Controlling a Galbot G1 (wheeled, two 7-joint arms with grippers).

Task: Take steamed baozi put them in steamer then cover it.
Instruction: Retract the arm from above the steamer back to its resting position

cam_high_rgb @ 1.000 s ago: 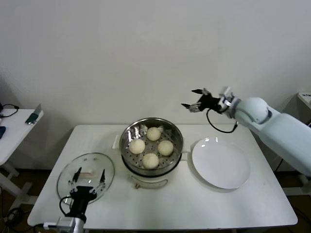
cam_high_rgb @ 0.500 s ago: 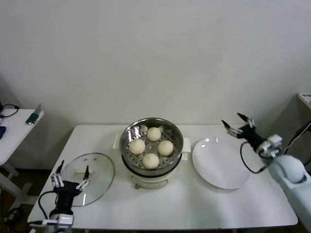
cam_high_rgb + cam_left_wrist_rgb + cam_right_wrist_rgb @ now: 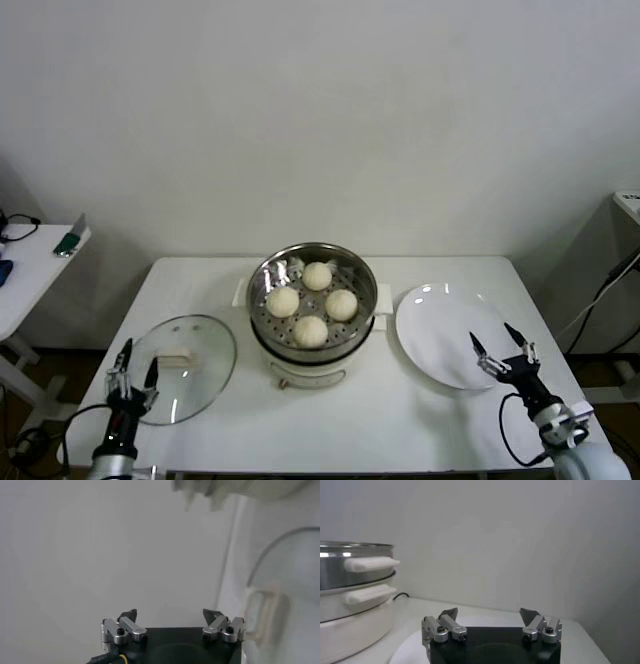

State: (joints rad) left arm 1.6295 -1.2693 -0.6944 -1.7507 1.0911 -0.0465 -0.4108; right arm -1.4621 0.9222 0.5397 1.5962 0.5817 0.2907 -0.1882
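Observation:
The steamer (image 3: 312, 345) stands mid-table with its steel pot uncovered. Four baozi lie on its perforated tray: one at the back (image 3: 318, 275), one left (image 3: 283, 300), one right (image 3: 342, 303), one in front (image 3: 311, 330). The glass cover (image 3: 205, 385) with its cream handle (image 3: 177, 355) lies flat on the table to the left. My left gripper (image 3: 133, 375) is open and empty at the cover's near left edge; the handle shows blurred in the left wrist view (image 3: 260, 615). My right gripper (image 3: 505, 350) is open and empty over the white plate's near right edge. The steamer's side shows in the right wrist view (image 3: 350, 580).
A flat white plate (image 3: 440, 320) lies right of the steamer with nothing on it. A small side table (image 3: 35, 255) with a few items stands beyond the table's left end. The table's front edge runs just below both grippers.
My right arm has swung down from high above the plate's far side to low over the plate's near edge. My left gripper has drawn back from above the cover to its near left edge.

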